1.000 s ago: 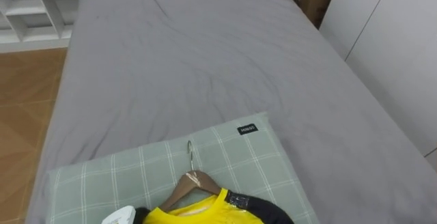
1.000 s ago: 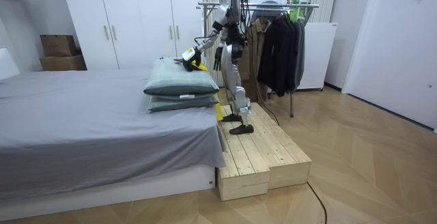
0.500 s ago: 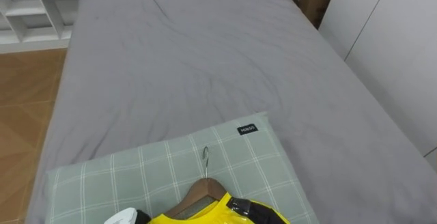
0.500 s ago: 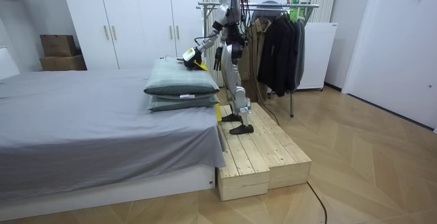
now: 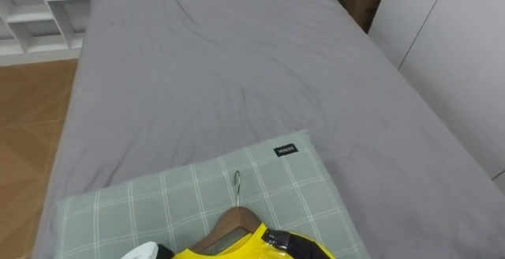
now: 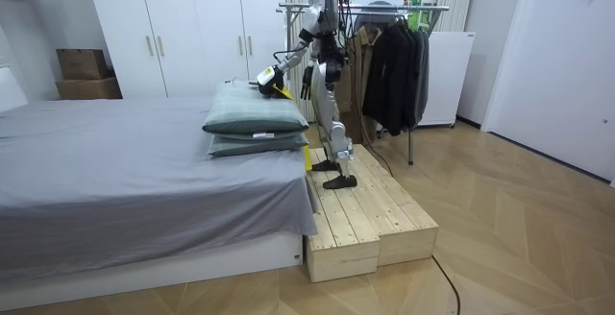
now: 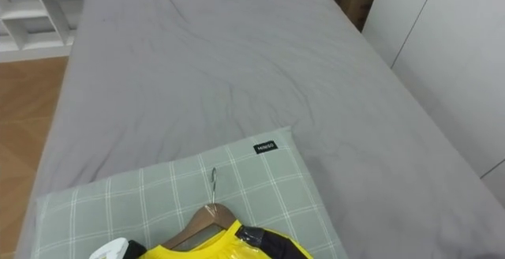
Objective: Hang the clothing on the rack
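The step in hand is judged to be the lift of the hanger (image 5: 227,224) with its yellow garment (image 5: 237,249) off the pillow (image 5: 150,204), for carrying to the rack (image 6: 384,10). The garment is seen at the bottom edge of the eye views, draped on the hanger, and both lie on the pillow at the near end of the bed (image 5: 221,69). The hook (image 5: 237,182) points up the pillow, nearly straight, and is touched by nothing. The left hand (image 5: 142,251) is seen as a white bit just beside the garment's left end. Its fingers are hidden, so a grip cannot be told. The right hand (image 6: 307,89) is seen low by the body in the room view and is too small to be read. To be done well, the hanger should be held at neck or shoulder, not by the cloth alone, so that the garment is not dragged off. The hook should be kept free and upright, and the load raised clear of the pillow before any turn is made. The rack stands behind the robot, with dark clothes (image 6: 394,65) already hung, so a bare stretch should be picked. Footing on the platform (image 6: 370,209) should be minded. One second ago the hook was leaned left and lay further left. It is now straighter and shifted right, with the hanger's neck lower in view. The label (image 5: 286,149) is unmoved, so the shift is taken as the hanger's. Since half a second ago almost nothing is altered. No change is made out in the room view.
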Controlling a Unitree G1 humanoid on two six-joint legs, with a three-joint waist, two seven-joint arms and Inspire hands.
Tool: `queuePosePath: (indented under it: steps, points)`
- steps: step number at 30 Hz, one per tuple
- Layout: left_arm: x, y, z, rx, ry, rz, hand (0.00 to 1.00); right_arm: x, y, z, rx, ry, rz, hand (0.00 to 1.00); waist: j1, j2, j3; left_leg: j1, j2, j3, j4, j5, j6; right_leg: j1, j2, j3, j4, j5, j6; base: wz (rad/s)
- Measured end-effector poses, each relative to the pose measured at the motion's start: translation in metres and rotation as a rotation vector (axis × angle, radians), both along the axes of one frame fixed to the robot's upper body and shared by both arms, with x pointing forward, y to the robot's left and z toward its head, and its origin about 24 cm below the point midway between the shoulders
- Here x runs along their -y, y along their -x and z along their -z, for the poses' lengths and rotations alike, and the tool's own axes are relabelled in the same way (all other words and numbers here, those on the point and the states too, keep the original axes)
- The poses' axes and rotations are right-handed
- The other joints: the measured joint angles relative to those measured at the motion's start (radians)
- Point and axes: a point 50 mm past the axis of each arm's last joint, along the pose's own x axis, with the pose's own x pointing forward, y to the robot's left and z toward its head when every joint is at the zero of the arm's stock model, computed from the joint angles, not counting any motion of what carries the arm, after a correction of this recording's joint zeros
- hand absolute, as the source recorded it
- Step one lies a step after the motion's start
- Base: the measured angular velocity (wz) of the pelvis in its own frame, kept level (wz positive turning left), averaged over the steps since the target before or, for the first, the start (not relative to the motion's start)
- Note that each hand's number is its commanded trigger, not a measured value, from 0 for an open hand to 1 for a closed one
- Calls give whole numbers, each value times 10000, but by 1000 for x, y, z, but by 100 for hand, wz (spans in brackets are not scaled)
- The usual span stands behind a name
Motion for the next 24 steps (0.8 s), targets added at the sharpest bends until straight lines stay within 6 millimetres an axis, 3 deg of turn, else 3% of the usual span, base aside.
queuePosePath:
  steps: [17, 24]
  points:
    - [0, 9, -2, 533, -8, -111, 100, 2, 7, 1, -35, -37, 253, 0, 13, 137, -20, 591, 1, 106, -33, 4, -6, 586, 26, 198, -101, -2, 4, -2]
    - [-1, 1, -18, 1541, -57, 183, 100, 3, 14, 3, -151, -49, 501, 0, -20, 113, -18, 786, -3, -74, -31, 4, -7, 855, 12, 56, -172, -2, 3, 6]
